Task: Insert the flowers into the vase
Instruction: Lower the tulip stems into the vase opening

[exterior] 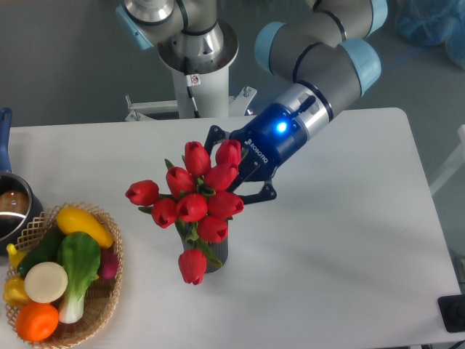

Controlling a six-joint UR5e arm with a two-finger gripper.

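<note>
The flowers [195, 205], a bunch of red tulip buds with green stems, hang tilted right over the vase [219, 252]. They cover its mouth and most of its dark grey ribbed body. One bud droops down in front of the vase's left side. Whether the stems are inside the mouth is hidden by the buds. My gripper [240, 165] reaches in from the upper right and is shut on the flowers. A black finger shows on either side of the bunch's upper end, and the wrist glows blue.
A wicker basket [115, 288] of toy vegetables sits at the table's front left. A metal pot [10, 209] with a blue handle is at the left edge. The arm's base [195, 67] stands behind the table. A small black object [453, 313] lies off the front right corner.
</note>
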